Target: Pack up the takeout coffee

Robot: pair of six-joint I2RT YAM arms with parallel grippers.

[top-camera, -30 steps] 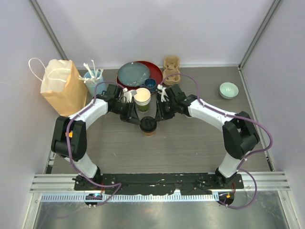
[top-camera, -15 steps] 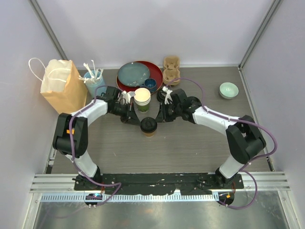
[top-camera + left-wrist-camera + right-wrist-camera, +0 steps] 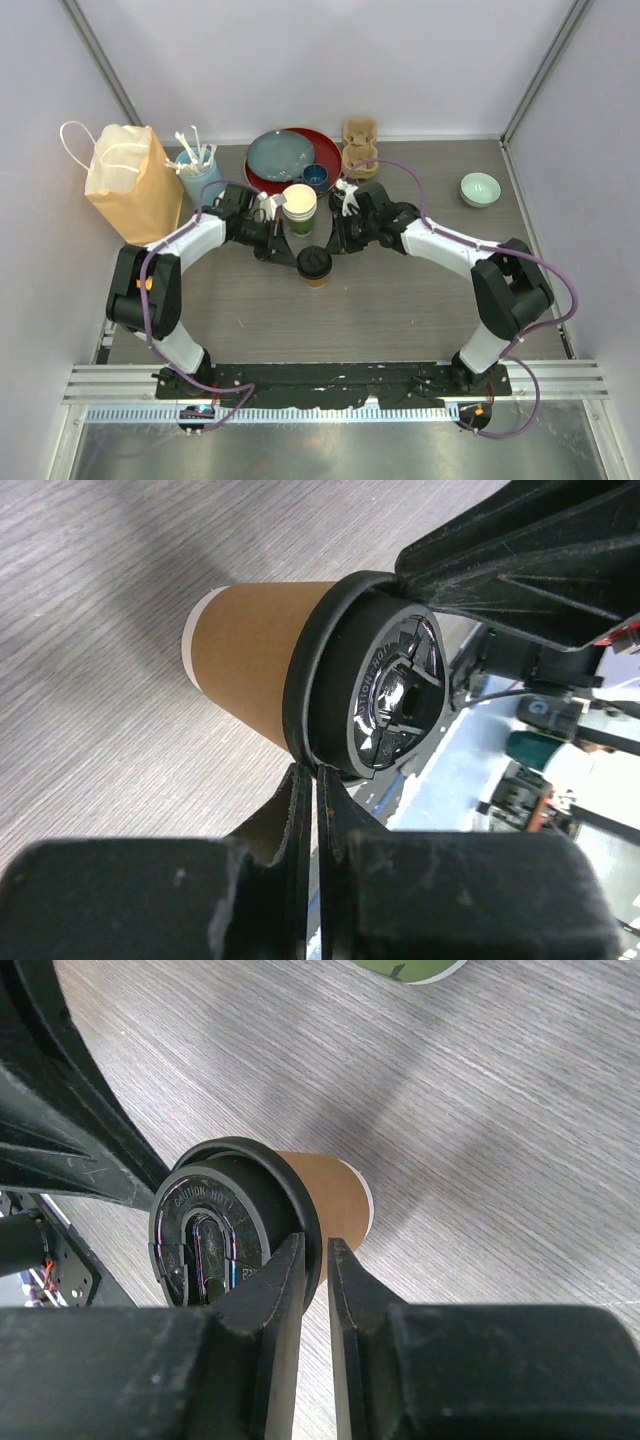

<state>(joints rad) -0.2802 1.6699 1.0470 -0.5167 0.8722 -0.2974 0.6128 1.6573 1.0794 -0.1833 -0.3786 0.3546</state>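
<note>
Grey wood-grain table (image 3: 420, 300) fills a booth of plain pale walls, and the brown-sided cup (image 3: 250, 650) stands upright near its middle, capped with a black lid (image 3: 390, 695). Just behind this cup, toward the back wall, stands the green-sided cup (image 3: 299, 205), uncovered and cream inside. Further behind it are a red plate (image 3: 328, 150) bearing a grey-blue plate (image 3: 280, 155), and a pulp cup carrier (image 3: 358, 148). Far to the brown cup's left is a paper bag (image 3: 135, 190). A pale green bowl (image 3: 479, 188) sits well off to its right. The left gripper (image 3: 312, 772) has its fingers pressed together, tips touching the lid's rim from the cup's left. The right gripper (image 3: 317, 1250), on the cup's right, is nearly closed, its fingertips at the lid's rim.
</note>
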